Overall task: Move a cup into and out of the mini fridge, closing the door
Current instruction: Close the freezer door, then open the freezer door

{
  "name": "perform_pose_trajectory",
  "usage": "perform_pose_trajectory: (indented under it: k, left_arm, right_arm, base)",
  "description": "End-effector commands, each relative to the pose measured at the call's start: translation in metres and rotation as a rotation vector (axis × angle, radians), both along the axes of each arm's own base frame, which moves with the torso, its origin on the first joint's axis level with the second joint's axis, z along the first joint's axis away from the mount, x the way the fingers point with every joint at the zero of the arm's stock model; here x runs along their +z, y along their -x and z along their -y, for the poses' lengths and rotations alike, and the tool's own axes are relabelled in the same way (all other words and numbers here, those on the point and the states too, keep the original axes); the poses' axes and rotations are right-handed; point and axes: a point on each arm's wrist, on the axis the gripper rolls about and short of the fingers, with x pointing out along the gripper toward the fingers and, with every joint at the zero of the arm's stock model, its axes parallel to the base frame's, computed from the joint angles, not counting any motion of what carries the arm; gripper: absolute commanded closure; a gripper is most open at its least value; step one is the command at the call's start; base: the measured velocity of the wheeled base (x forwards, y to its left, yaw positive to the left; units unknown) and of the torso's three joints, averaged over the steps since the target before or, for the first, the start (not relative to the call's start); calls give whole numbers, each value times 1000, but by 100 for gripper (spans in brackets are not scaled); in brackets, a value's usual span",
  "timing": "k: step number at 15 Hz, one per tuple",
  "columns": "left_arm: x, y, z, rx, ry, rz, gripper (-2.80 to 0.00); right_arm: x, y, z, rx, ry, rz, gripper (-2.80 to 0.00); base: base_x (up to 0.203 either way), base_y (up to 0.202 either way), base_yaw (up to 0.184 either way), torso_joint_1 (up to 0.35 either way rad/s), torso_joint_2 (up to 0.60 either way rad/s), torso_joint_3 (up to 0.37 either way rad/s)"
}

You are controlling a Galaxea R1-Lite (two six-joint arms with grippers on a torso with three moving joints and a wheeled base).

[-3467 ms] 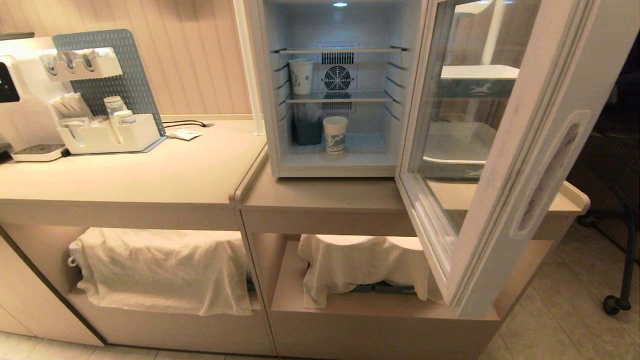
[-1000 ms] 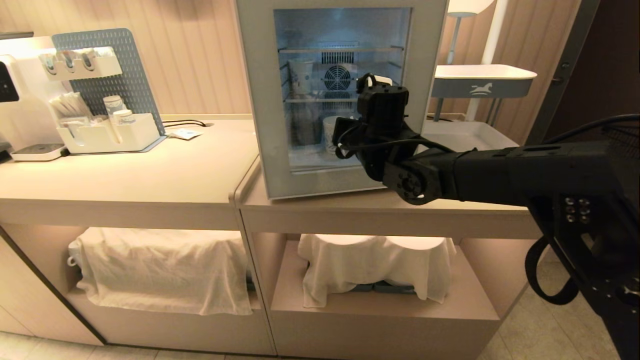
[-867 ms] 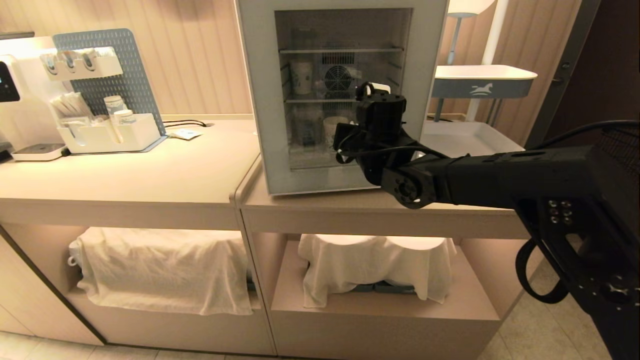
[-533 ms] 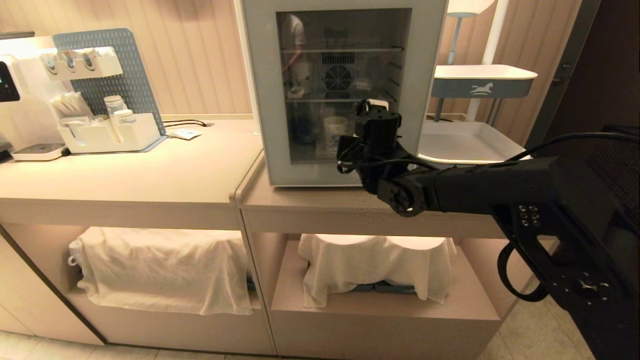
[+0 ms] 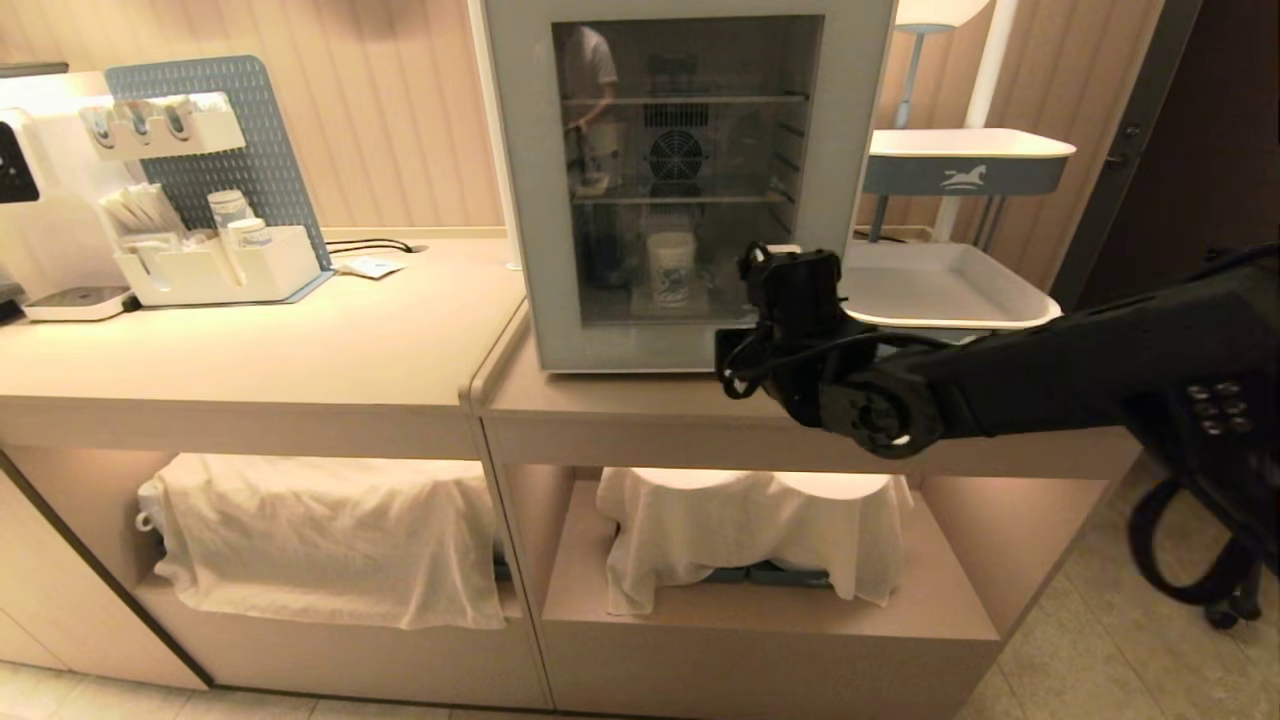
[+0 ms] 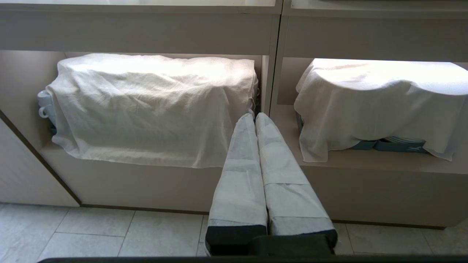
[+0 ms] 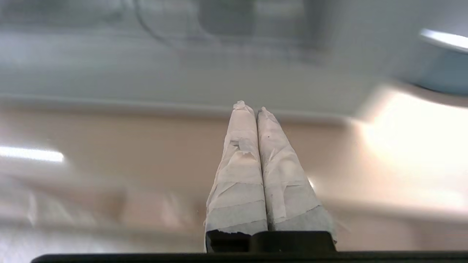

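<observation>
Mini fridge stood on the right-hand counter, its door shut flat against the body, grey frame around dark tinted glass. Cup seen through the glass, upright on the fridge floor below the lower wire shelf, slightly left of the fan grille at the back. Another printed cup faintly visible on the shelf above, at the left, partly lost in a reflection of a person. Right gripper reached in from the right, low before the door's lower right corner, just above the counter edge; taped fingers pressed together, nothing between them, tips aimed toward the bottom of the fridge front; whether touching the door could not be told. Left gripper out of the head view, parked low and facing the open shelves under the counters, its wrapped fingers likewise closed on nothing. White cloths draped over whatever sat on those lower shelves, with blue-edged dishes peeking from under the right cloth. On the left counter, a white organiser with stacked cups and sachets before a grey pegboard. To the right of the fridge, a white two-tier trolley with a horse mark.
</observation>
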Motion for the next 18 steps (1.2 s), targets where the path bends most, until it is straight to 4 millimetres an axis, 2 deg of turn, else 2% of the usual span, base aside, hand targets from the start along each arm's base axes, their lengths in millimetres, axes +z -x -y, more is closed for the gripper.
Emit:
perform_pose_trajectory:
  k: [1,3,4,6,7,9,11,12,14,16,18]
  left_arm:
    - [0,0,0,1,0,0,0]
    - [0,0,0,2,0,0,0]
    - [0,0,0,2,0,0,0]
    - [0,0,0,1,0,0,0]
    - [0,0,0,1,0,0,0]
    - [0,0,0,2,0,0,0]
    - [0,0,0,1,0,0,0]
    - [0,0,0,1,0,0,0]
    - [0,0,0,0,0,0,0]
    - [0,0,0,2,0,0,0]
    - [0,0,0,2,0,0,0]
  right_arm:
    - [65,58,56,-47,-12,27,0]
    - [92,112,112,-112,15,9,0]
    - [102,146,142,-153,20,11,0]
    - [105,214,187,-221,23,27,0]
    - [98,252,205,-253,32,32,0]
    - [68,323,229,-305,50,43,0]
    - [27,371,237,-315,64,51,0]
    - [3,387,237,-297,74,53,0]
    - [-44,395,234,-219,86,35,0]
    - [-66,396,232,-146,90,60,0]
    - [-76,402,232,-106,62,115,0]
  base:
    - [0,0,0,0,0,0]
    - [0,0,0,0,0,0]
    - [0,0,0,0,0,0]
    - [0,0,0,0,0,0]
    - [0,0,0,0,0,0]
    - [0,0,0,0,0,0]
    - [0,0,0,0,0,0]
    - [0,0,0,0,0,0]
    - [0,0,0,0,0,0]
    - [0,0,0,0,0,0]
    - [0,0,0,0,0,0]
